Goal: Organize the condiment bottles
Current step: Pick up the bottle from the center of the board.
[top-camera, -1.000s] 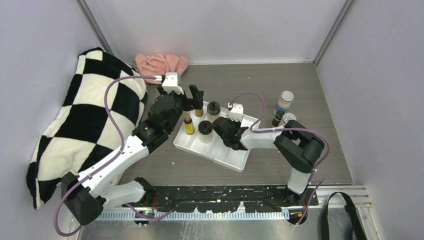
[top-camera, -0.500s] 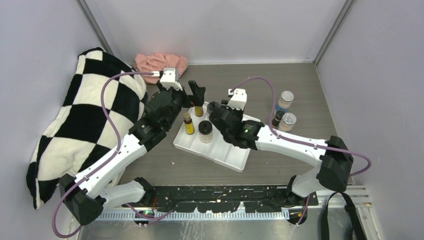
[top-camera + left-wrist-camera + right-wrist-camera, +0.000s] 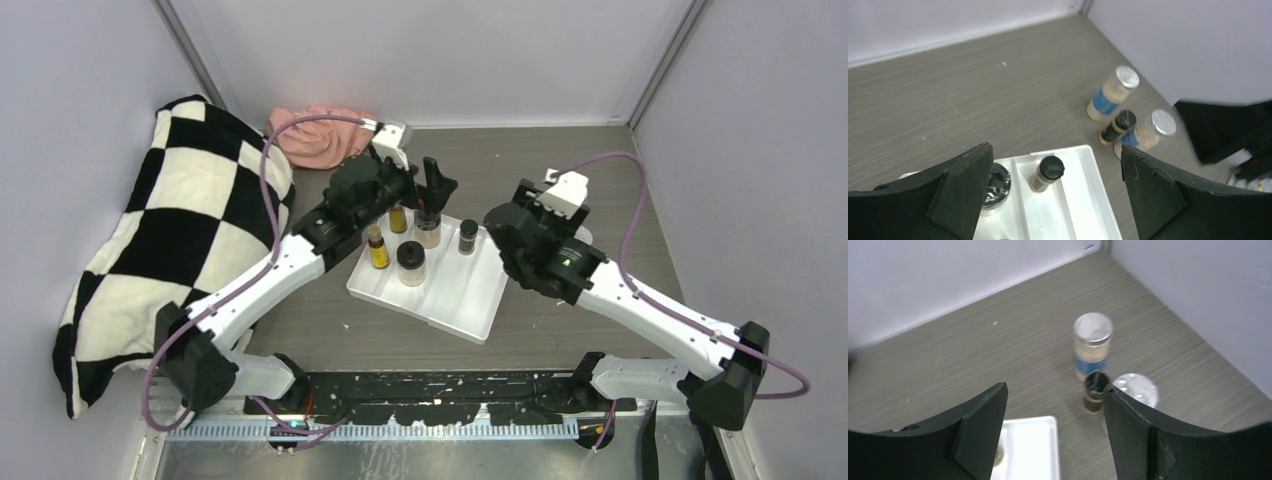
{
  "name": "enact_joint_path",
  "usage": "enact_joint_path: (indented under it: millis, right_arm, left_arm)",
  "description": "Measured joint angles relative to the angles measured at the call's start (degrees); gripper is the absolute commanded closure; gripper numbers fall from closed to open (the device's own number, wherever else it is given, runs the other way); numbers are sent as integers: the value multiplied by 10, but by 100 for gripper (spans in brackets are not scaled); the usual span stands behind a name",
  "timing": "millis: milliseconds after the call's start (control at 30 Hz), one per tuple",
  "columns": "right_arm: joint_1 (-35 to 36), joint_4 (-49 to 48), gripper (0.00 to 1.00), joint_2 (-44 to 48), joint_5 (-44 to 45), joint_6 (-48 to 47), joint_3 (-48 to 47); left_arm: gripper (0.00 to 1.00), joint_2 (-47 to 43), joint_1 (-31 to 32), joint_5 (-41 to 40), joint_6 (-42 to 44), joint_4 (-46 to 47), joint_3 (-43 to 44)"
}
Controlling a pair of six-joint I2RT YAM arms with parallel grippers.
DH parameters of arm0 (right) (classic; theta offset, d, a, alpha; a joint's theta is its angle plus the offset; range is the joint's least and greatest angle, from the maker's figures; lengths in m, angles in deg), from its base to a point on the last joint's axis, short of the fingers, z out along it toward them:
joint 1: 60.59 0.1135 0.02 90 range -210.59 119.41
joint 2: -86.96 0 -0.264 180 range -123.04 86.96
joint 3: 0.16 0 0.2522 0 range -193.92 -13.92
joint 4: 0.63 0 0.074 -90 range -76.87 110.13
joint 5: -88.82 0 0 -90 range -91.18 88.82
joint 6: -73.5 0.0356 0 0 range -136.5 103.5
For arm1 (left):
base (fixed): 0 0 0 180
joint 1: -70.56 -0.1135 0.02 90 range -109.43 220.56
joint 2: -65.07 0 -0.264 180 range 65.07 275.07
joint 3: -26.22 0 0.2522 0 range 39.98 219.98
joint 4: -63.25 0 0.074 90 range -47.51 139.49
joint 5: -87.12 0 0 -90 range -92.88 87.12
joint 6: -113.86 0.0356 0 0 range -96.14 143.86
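White tray [image 3: 455,300] holds five condiment bottles [image 3: 411,262], paired by kind | two shakers [image 3: 1092,342] and one tiny dark bottle [image 3: 1094,391] wait on the counter [image 3: 998,340] | right pincer [image 3: 1055,390] wide, empty, facing them, we judge to fetch | left pincer [image 3: 1056,149] wide, empty, over the tray

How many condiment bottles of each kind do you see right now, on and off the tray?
Slim yellow brown-capped bottles: 2
Black-lidded beige jars: 2
Tiny dark bottles: 2
Silver-lidded shakers: 2
Total: 8

Grey wood-grain tabletop [image 3: 600,170] — pale lilac walls [image 3: 440,60] on three sides; checkered cushion [image 3: 170,240] at left.
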Motion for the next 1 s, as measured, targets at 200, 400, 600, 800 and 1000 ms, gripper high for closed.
enact_joint_path:
  millis: [200, 400, 600, 800, 1000]
  right_arm:
    - [-82, 17, 20, 47, 18, 7, 34]
    - [-172, 26, 10, 33, -19, 7, 45]
    - [-292, 6, 10, -16, -115, 7, 48]
    - [-354, -6, 10, -107, -194, 2, 16]
    - [-359, -22, 10, -150, -240, -4, -27]
  left_arm:
    - [0, 104, 2, 109, 18, 15, 20]
    - [0, 169, 19, 158, 49, 13, 71]
    - [0, 195, 28, 175, 68, 17, 105]
    - [0, 208, 28, 174, 76, 16, 114]
    - [0, 214, 28, 169, 85, 16, 114]
